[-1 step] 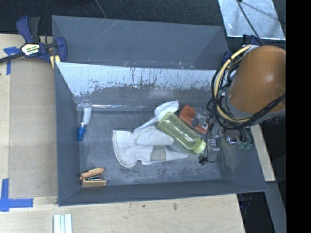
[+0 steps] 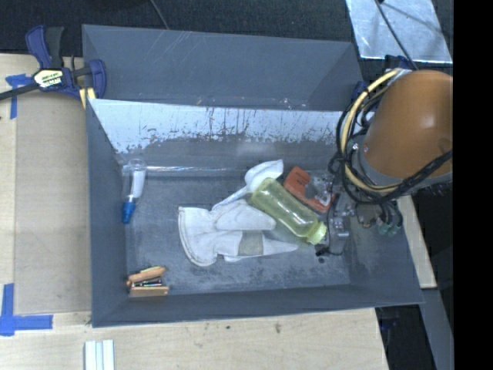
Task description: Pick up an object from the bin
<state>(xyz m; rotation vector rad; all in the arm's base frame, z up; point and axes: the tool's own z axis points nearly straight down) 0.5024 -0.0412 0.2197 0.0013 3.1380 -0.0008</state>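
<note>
Scuffed metal bin, soft white cloth, glossy green bottle

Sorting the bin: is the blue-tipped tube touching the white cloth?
No, bare bin floor separates the blue-tipped tube from the white cloth.

a robotics lab or test cell is indicated, not a home or a shop. a grey metal bin with scuffed, scratched walls is seen from above, and a robot arm under a rounded orange cover, hung with looped cables, is seen entering from the right. unrelated odds and ends are scattered on the bin's floor: a white cloth, a green bottle, a blue-tipped tube at the left, and a small brown item in the near left corner. dark flooring is seen beyond the far wall.
</note>
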